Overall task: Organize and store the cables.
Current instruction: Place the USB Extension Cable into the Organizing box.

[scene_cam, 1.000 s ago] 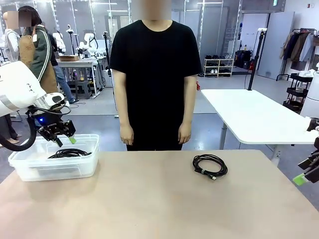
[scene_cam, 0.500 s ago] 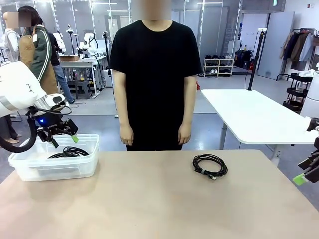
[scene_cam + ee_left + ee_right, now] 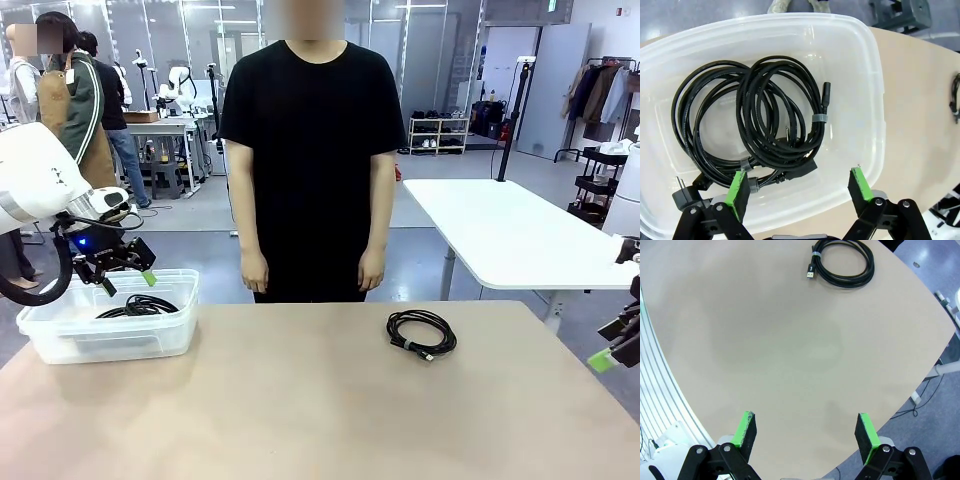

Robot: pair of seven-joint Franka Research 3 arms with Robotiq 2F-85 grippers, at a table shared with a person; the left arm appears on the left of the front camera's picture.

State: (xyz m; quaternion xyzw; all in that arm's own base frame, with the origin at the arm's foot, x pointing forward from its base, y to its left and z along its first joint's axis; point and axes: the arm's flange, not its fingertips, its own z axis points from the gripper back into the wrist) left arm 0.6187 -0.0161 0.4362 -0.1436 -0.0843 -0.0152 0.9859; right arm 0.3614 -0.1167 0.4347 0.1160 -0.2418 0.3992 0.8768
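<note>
**Two coils binned, one coil on the table**

Front view: a clear plastic bin (image 3: 105,335) sits at the table's (image 3: 300,410) left far corner, with black coiled cables (image 3: 138,307) lying inside; through the wall they read as a dark tangle, the separate coils hard to tell apart. The left gripper (image 3: 125,281) hangs above the bin, its jaws spread, holding nothing. A single coiled cable (image 3: 421,333) lies flat on the table right of centre, in front of the person (image 3: 312,150), well apart from the bin. The right gripper (image 3: 612,352) is cut off by the picture's right edge; one green pad shows.

Left wrist view: two round coils overlap in the bin (image 3: 867,75), a larger coil (image 3: 705,125) and a second coil (image 3: 782,115) lying across it, each bound with a grey tie. A plug (image 3: 686,196) sits at the lower left, partly behind the finger. The left gripper (image 3: 799,187) stands wide open and empty over the near wall.

Right wrist view: the lone cable (image 3: 842,262) lies as a flat oval ring, its long axis running across the picture, its plug end pointing downward at the coil's left side; the top edge crops it. The right gripper (image 3: 805,432) is fully parted above bare table, gripping nothing.
</note>
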